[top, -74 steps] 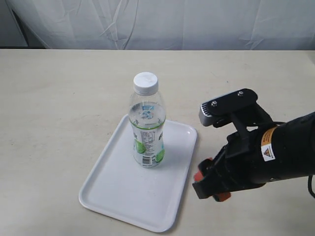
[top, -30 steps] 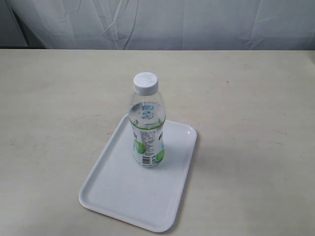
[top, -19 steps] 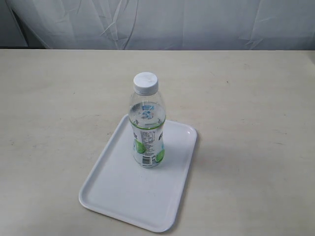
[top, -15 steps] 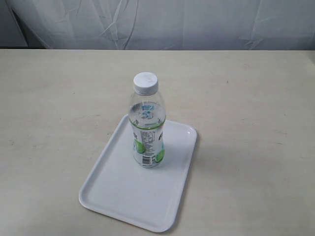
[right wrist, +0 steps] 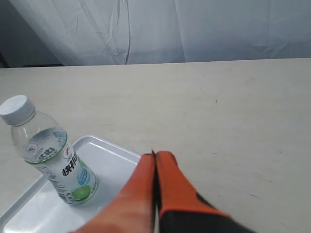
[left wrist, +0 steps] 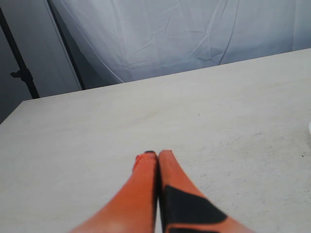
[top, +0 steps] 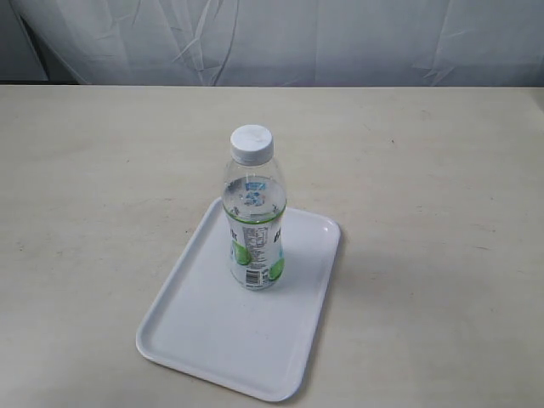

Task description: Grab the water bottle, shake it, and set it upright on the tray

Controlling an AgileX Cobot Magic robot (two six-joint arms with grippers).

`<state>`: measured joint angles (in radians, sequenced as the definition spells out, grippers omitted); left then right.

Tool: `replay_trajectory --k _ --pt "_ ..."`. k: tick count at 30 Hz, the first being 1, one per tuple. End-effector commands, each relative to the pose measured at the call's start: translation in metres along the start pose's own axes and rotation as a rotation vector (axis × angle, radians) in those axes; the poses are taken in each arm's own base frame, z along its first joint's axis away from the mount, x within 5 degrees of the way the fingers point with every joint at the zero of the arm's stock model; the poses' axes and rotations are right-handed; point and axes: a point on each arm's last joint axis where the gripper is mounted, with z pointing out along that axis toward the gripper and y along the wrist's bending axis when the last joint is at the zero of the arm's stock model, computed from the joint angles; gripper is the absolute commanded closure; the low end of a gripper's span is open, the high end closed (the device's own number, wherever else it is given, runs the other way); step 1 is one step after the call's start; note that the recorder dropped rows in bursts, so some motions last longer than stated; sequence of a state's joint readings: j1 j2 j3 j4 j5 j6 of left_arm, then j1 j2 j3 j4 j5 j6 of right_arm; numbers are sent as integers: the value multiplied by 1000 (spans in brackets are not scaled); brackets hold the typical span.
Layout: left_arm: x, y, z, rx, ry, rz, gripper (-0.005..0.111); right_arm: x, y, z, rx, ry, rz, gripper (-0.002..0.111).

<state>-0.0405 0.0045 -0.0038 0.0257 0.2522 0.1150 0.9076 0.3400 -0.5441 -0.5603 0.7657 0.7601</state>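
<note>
The water bottle [top: 254,217], clear with a white cap and a green-and-white label, stands upright on the white tray [top: 212,331] in the exterior view. Neither gripper shows in that view. In the right wrist view the same water bottle [right wrist: 48,150] stands on the tray [right wrist: 116,162], well apart from my right gripper [right wrist: 155,154], whose orange fingers are pressed together with nothing between them. My left gripper [left wrist: 156,154] is likewise shut and empty over bare tabletop, with only a sliver of white at that view's edge.
The beige table [top: 425,170] runs wide on all sides of the tray. A white cloth backdrop [top: 272,38] hangs behind the table's far edge. A dark stand [left wrist: 19,68] shows beside the cloth in the left wrist view.
The right arm, which hung beside the tray 2.5 s ago, has left the exterior view. Bottle and tray have not moved over the last second.
</note>
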Motion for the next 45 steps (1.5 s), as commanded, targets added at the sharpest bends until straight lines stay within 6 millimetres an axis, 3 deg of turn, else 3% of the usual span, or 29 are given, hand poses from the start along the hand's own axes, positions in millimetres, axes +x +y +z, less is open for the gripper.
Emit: replay_trajectory --k 1,6,11,14,18,26,31,35,45 --pt "0 0 0 -2 -14 2 106 0 0 -1 -7 -11 -3 109" --pt "0 0 0 -2 -14 2 106 0 -4 -5 12 -40 24 109" --pt "0 0 0 -2 -14 2 106 6 -16 -14 138 -90 81 109" --pt "0 0 0 -2 -14 2 106 12 -17 -23 139 -111 233 109" --pt "0 0 0 -2 -14 2 106 22 -18 -29 159 -190 313 109" --pt "0 0 0 -2 -14 2 106 73 -20 6 97 -431 408 109" --pt "0 0 0 -2 -14 4 106 97 -29 22 151 -456 503 109" --pt "0 0 0 -2 -14 4 106 106 -32 27 181 -433 526 109" --pt "0 0 0 -2 -14 1 106 107 -38 25 284 -465 547 109"
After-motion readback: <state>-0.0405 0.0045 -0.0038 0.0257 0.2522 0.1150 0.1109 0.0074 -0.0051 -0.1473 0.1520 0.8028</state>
